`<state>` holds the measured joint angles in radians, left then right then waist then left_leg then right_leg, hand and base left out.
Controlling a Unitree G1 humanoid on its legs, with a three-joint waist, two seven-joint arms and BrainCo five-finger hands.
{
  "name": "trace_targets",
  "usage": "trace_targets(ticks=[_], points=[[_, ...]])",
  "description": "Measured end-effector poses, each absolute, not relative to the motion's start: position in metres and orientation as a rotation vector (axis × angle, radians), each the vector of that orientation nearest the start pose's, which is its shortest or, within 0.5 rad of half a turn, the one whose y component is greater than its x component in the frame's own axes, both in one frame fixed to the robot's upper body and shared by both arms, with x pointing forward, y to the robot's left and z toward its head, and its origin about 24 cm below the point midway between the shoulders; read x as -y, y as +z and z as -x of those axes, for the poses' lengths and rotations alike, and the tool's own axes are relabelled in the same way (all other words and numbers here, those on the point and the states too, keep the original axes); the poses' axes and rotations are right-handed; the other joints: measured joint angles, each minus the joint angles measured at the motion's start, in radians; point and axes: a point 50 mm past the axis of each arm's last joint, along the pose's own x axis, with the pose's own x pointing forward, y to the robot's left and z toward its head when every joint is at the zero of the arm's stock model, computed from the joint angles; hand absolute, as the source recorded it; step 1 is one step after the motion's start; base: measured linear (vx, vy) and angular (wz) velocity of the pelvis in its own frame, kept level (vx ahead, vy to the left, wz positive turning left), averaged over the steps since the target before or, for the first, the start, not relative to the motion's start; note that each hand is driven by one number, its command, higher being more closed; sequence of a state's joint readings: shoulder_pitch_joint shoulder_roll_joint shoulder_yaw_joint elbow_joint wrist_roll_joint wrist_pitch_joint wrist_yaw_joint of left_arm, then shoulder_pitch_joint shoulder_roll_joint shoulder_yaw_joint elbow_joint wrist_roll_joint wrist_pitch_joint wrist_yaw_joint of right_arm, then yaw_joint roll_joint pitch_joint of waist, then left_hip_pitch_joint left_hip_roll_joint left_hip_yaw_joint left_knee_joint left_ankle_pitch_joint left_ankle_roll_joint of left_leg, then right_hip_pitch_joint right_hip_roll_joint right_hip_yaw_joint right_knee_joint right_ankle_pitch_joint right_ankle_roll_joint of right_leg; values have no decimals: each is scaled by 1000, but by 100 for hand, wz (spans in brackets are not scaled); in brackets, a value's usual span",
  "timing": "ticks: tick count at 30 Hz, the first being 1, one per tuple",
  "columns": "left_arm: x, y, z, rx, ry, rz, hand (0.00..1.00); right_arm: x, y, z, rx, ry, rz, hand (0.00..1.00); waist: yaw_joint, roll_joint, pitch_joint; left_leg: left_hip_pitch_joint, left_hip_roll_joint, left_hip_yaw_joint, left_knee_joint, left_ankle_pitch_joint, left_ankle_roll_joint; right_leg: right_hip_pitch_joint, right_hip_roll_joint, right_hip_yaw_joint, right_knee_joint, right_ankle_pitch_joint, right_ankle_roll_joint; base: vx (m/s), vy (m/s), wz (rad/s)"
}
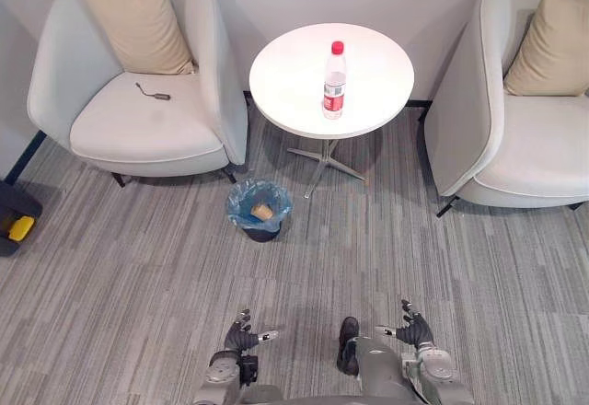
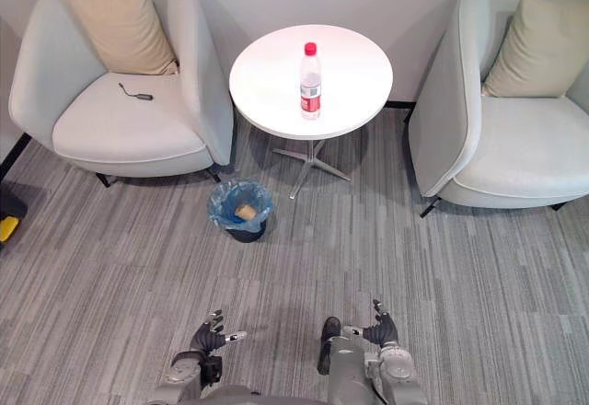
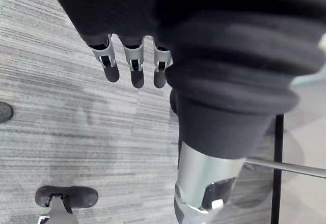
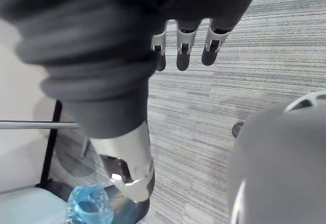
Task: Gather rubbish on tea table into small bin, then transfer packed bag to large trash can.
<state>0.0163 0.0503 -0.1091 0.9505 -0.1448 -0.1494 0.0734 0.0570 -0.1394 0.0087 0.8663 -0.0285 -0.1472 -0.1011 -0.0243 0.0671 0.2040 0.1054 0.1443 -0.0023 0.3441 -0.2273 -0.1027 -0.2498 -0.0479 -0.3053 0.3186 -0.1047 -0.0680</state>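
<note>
Clear plastic btl on round white tbl — blue-bagged bin.

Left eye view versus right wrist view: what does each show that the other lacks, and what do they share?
Left eye view alone: the bottle upright on the round table, a tan scrap inside the bin, and the left robot hand. Right wrist view alone: a close look along the right robot hand, fingers relaxed and holding nothing. Shared: the right robot hand, the blue-lined bin, the grey carpet.
</note>
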Motion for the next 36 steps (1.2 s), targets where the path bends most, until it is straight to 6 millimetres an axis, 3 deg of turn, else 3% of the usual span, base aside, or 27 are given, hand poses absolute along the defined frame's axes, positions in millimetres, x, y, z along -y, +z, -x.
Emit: trace_targets(ticks=[1, 3, 5, 8, 10, 11, 12, 16, 18, 20, 21, 22, 24, 25, 28, 29, 30, 31, 32, 35, 36], points=[[-155, -138, -152, -821, 61, 16, 0, 203, -129, -149, -784, -135, 183, 0, -2, 0, 2, -90, 19, -27, 208, 27, -58, 64, 18, -13, -50, -8, -3, 256, -177, 33], [-152, -139, -150, -826, 58, 25, 0, 203, -130, -148, -788, -133, 176, 0, 12, 5, 4, -180, 48, -22, 444, 21, -58, 159, 47, -24, -123, -5, -7, 313, -189, 12], [-150, -138, -151, -821, 54, 31, 0, 206, -130, -145, -792, -147, 165, 0, 37, 4, 10, -288, 61, 34, 563, 2, -25, 264, 67, -23, -195, -6, -13, 326, -130, -6], [-150, -136, -155, -807, 55, 29, 0, 211, -127, -153, -771, -164, 158, 0, 43, 10, 13, -375, 28, 79, 419, -12, -1, 297, 60, -10, -220, -7, -12, 259, 17, -14], [-150, -136, -155, -807, 53, 30, 0, 209, -126, -156, -761, -166, 151, 0, 47, 8, 16, -364, -35, 82, 126, 3, -4, 322, 33, 16, -220, -28, 19, 276, 148, -28], [-149, -136, -155, -807, 51, 32, 0, 210, -126, -155, -764, -169, 151, 0, 48, 14, 17, -355, -47, 77, 44, 32, -1, 330, 31, 21, -218, -37, 28, 257, 181, -29], [-147, -137, -153, -813, 52, 36, 0, 214, -126, -153, -771, -172, 161, 0, 58, 26, 14, -330, -59, 66, -47, 149, 39, 340, 33, 47, -209, -58, 50, 270, 172, -37], [-159, -136, -154, -806, 66, 9, 0, 200, -131, -147, -789, -148, 133, 0, 77, -22, 4, -294, -119, 121, -50, 88, 110, 353, -26, 110, -208, -97, 108, 297, 135, -27], [-159, -136, -154, -805, 69, 9, 0, 201, -132, -144, -798, -147, 138, 0, 95, -23, 3, -267, -127, 152, -32, 35, 109, 336, -51, 153, -128, -138, 133, 282, 139, -46], [-162, -139, -148, -822, 70, 1, 0, 196, -132, -145, -798, -119, 147, 0, 92, -23, 3, -178, -136, 188, -53, -2, 131, 205, -86, 232, 242, -176, 233, 281, 124, -40], [-162, -139, -147, -826, 69, -2, 0, 193, -133, -146, -797, -106, 153, 0, 89, -29, 0, -156, -143, 188, -60, -7, 136, 172, -100, 234, 334, -178, 261, 375, 53, 8], [-167, -139, -146, -833, 61, -26, 0, 190, -136, -137, -823, -90, 157, 0, 63, -45, -9, -113, -152, 178, -67, -22, 150, 119, -133, 211, 480, -190, 245, 336, -3, 35], [-166, -139, -146, -834, 60, -25, 0, 190, -136, -139, -818, -91, 157, 0, 54, -47, -10, -76, -150, 163, -87, -25, 150, 78, -144, 164, 512, -211, 196, 375, -54, 36], [-166, -139, -147, -833, 60, -24, 0, 191, -135, -143, -809, -89, 161, 0, 36, -41, -8, -50, -136, 139, -103, -23, 147, 33, -138, 123, 485, -228, 163, 330, -96, 29], [-165, -139, -148, -830, 60, -22, 0, 193, -132, -147, -791, -86, 172, 0, 34, -23, -1, -19, -89, 122, -101, -22, 144, -24, -91, 124, 327, -219, 136, 326, -184, 22], [-168, -138, -149, -827, 63, -30, 0, 192, -131, -148, -785, -84, 172, 0, 26, -31, -6, -4, -72, 81, -101, -21, 114, -28, -63, 171, 113, -116, 127, 340, -242, 44], [-173, -139, -147, -833, 70, -42, 0, 192, -133, -145, -794, -85, 169, 0, 23, -43, -10, 3, -82, 64, -101, -26, 90, -12, -61, 172, 54, 30, 114, 438, -308, 47], [-165, -141, -146, -847, 59, -25, 0, 196, -132, -145, -797, -95, 175, 0, 29, -11, -12, 7, -47, 29, -101, -32, 73, 7, -30, 160, 60, 37, 69, 359, -255, 14], [-159, -142, -146, -847, 53, -7, 0, 201, -133, -144, -806, -106, 184, 0, 38, -1, -16, 8, -33, 16, -102, -12, 43, 10, -14, 157, 60, 18, 53, 407, -315, 3], [-150, -142, -146, -852, 43, 14, 0, 206, -134, -143, -817, -117, 189, 0, 19, 10, -17, -12, -9, -26, -64, 29, -10, 53, -1, 115, 21, 4, 35, 246, -201, 29], [-148, -142, -148, -848, 39, 18, 0, 208, -134, -142, -823, -127, 188, 0, 9, 11, -16, -52, -3, -51, 27, 41, -32, 104, 4, 84, -30, 1, 30, 274, -201, 76]])
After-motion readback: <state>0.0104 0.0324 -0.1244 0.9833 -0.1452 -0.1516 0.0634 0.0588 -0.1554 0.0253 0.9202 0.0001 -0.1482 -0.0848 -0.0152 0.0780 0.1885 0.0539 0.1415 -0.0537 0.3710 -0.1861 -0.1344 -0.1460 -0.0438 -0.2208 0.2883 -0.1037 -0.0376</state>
